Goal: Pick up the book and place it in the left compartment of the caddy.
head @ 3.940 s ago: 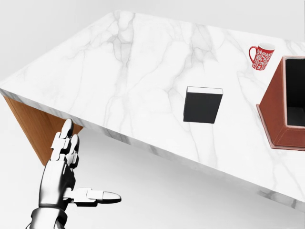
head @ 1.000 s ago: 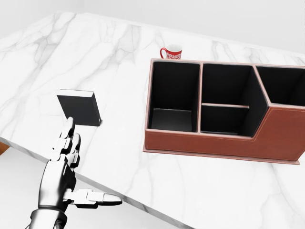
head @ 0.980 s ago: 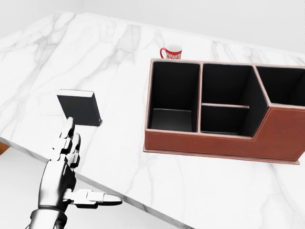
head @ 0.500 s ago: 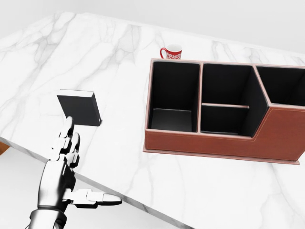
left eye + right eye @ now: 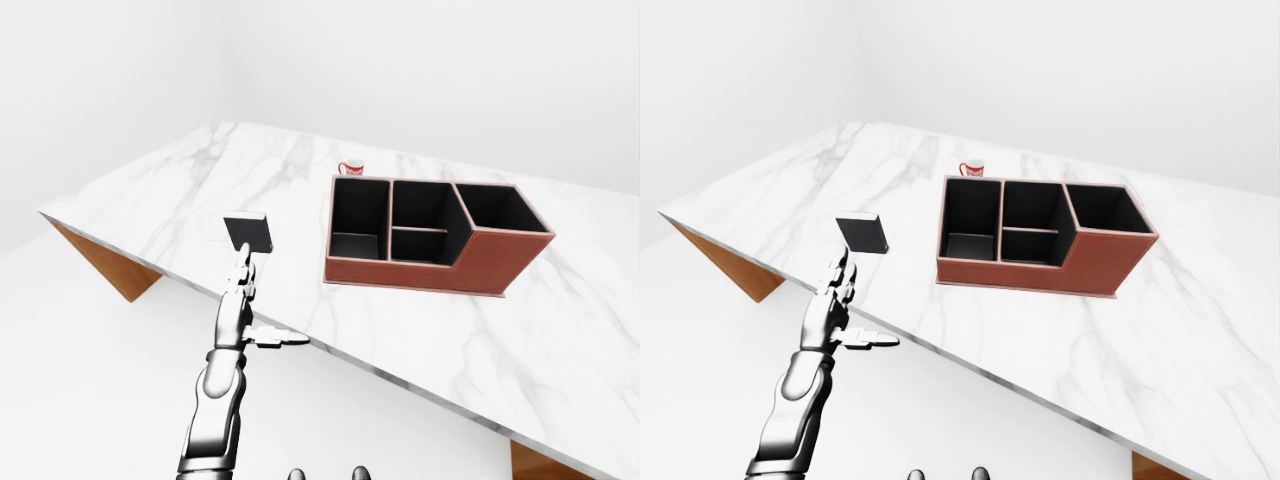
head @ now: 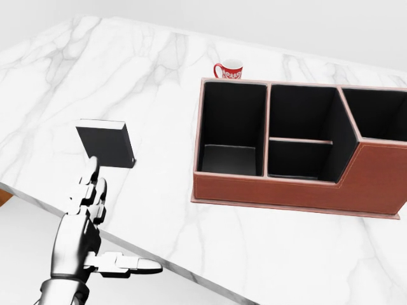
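Note:
A black book [image 6: 107,145] stands upright on the white marble table [image 6: 146,70], near its lower-left edge in the head view. The brown caddy [image 6: 292,194] with black insides stands to the book's right; its left compartment [image 6: 230,159] holds nothing. My left hand [image 6: 102,219] is open, fingers pointing up and thumb out to the right. It hovers at the table's edge just below the book, its fingertips [image 6: 92,166] close to the book's lower edge and apart from it. My right hand's fingertips just show at the bottom edge of the eye views.
A red and white mug [image 6: 229,70] stands just above the caddy in the head view. The table's edge runs diagonally from left to bottom, with white floor below it. A wooden table base [image 5: 100,265] shows under the left corner.
Since 3.9 s ago the camera has moved: the book sits further left and more of the caddy has come into view. Over the last second nothing has changed.

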Robot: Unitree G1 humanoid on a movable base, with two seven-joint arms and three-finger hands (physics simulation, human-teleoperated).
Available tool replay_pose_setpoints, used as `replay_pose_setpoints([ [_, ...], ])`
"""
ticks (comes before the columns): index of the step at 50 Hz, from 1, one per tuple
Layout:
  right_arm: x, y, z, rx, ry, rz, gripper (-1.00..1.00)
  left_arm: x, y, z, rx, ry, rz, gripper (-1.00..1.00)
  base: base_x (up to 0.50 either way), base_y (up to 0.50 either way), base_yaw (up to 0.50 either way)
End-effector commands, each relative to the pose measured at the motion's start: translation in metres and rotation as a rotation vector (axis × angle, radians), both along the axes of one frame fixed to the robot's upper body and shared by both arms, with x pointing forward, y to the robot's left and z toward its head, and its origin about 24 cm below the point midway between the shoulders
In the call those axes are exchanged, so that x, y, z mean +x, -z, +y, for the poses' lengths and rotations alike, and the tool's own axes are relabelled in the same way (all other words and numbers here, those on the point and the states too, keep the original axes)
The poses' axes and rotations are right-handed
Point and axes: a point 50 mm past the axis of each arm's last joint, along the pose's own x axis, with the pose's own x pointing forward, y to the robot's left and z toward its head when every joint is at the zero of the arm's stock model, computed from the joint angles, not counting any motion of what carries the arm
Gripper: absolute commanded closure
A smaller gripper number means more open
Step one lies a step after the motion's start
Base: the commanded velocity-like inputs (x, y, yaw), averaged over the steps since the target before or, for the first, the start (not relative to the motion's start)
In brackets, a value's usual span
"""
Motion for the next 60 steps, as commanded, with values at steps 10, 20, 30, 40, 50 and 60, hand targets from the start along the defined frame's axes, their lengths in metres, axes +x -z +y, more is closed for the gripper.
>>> replay_pose_setpoints([
  [10, 0.0002, -0.0003, 0.0005, -0.005, -0.004, 0.0, -1.0, 0.0001, -0.0003, -0.0012, 0.005, 0.005, -0.001, -1.0, 0.0, 0.0, 0.0],
  [20, -0.0005, -0.0012, 0.0, -0.007, -0.001, -0.002, -1.0, -0.0005, -0.0011, -0.0015, 0.004, 0.005, -0.005, -1.0, 0.09, 0.05, 0.0],
  [30, 0.0011, 0.0017, -0.0005, 0.001, -0.003, 0.009, -1.0, 0.0004, 0.0013, -0.0004, 0.002, -0.002, 0.005, -1.0, 0.15, 0.08, 0.0],
  [40, 0.0001, 0.0002, -0.0005, 0.001, 0.002, 0.003, -1.0, -0.003, -0.0037, -0.0015, 0.006, 0.003, -0.017, -1.0, 0.16, 0.08, 0.0],
  [50, 0.0012, 0.0012, -0.0009, 0.005, -0.001, 0.004, -1.0, -0.0011, -0.0024, -0.0021, 0.005, 0.008, -0.011, -1.0, 0.16, 0.08, 0.0],
  [60, 0.0019, 0.0013, -0.0005, 0.004, -0.005, 0.005, -1.0, -0.0015, -0.002, -0.0001, 0.041, -0.016, -0.01, -1.0, 0.16, 0.08, 0.0],
])
